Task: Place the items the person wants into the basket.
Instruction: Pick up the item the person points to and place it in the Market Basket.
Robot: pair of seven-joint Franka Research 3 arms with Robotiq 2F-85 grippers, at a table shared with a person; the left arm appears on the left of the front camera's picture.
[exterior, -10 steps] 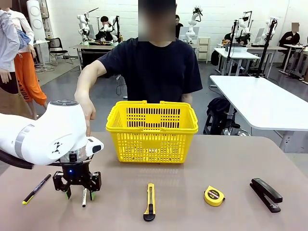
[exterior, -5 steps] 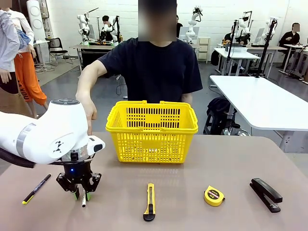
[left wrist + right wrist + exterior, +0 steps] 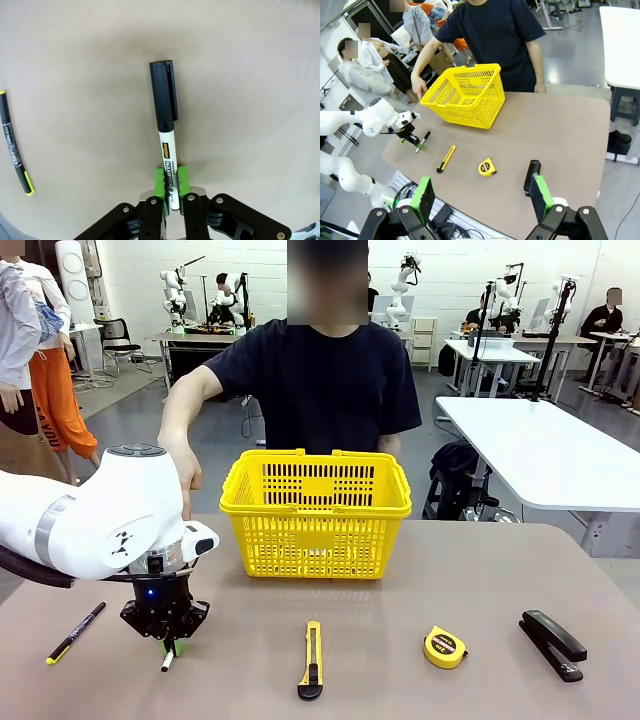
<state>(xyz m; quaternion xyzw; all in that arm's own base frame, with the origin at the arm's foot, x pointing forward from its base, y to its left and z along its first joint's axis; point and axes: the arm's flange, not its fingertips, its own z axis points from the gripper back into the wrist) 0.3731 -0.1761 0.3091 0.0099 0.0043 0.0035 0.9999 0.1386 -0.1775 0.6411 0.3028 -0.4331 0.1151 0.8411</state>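
Whereas the left hand (image 3: 168, 648) was spread wide on either side of the marker (image 3: 165, 662) a second earlier, and half closed midway, its fingers are now pressed together on the marker's white barrel. Everything else on the bench (image 3: 420, 580) is found where it lay before.

The far side of the bench is taken by the person (image 3: 320, 380), whose one arm is stretched down towards the far left edge. The person's hand (image 3: 185, 475) is partly hidden behind the left arm (image 3: 100, 515). This white arm is bent low over the left part of the bench, with the wrist pointed straight down. In the left wrist view the marker (image 3: 166, 130) is seen pinched at its lower white end between the green pads (image 3: 160, 181) of the left hand (image 3: 171, 184), its black cap pointed away along the bench. The right hand (image 3: 482, 196) is held high above the near edge, and its fingers are spread wide.

The basket (image 3: 315, 540) is stood upright at the far middle, before the person, with its handles folded down on the rim. Bare yellow lattice is seen on its inner walls (image 3: 455, 92). Along the near edge the stapler (image 3: 552, 643) is laid at the far right and the knife (image 3: 312, 660) in the middle. The tape measure (image 3: 445, 647) is set between them, and the pen (image 3: 76, 632) near the left hand.
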